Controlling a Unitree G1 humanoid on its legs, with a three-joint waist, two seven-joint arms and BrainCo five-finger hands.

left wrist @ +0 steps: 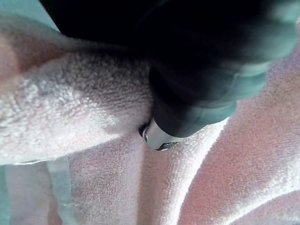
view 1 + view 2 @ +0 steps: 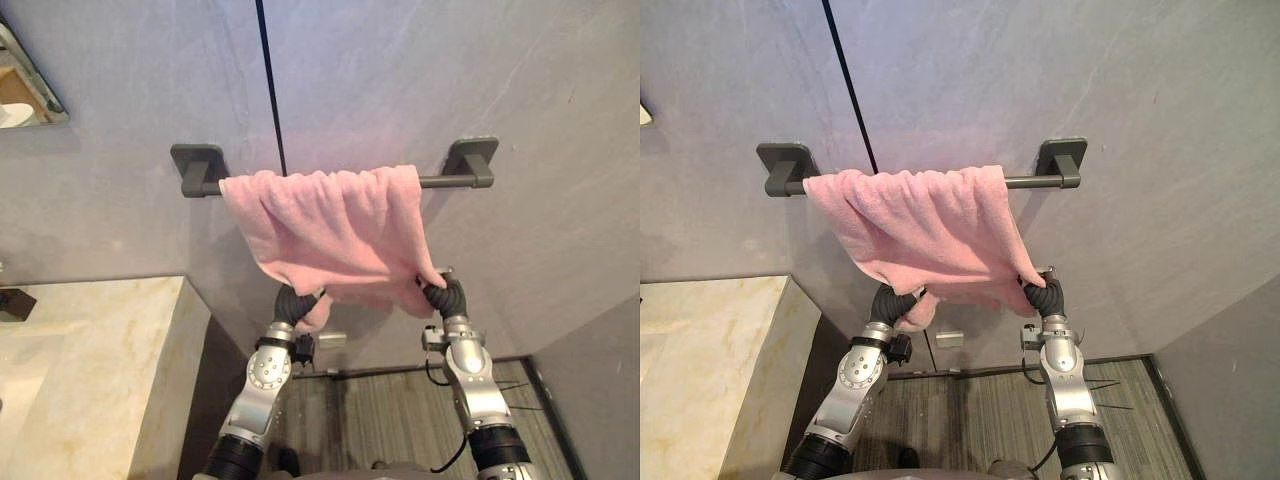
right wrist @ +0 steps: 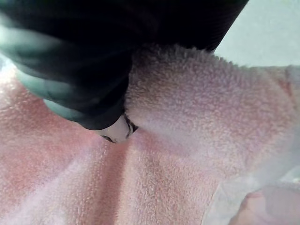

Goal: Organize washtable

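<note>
While my left hand (image 2: 293, 303) and right hand (image 2: 445, 297) reach up under it, the pink towel (image 2: 330, 225) hangs over the bar (image 2: 445, 182).
Fluffy terry cloth, it drapes in soft, uneven folds from the round dark grey rod, whose blocky brackets (image 2: 198, 160) sit on the smooth grey wall (image 2: 400, 70). My left hand meets its lower edge at 7 o'clock, my right at 5 o'clock, both buried in the nap; whether either grips it I cannot tell. The veined cream stone surface (image 2: 90, 340) lies at 8 o'clock.
</note>
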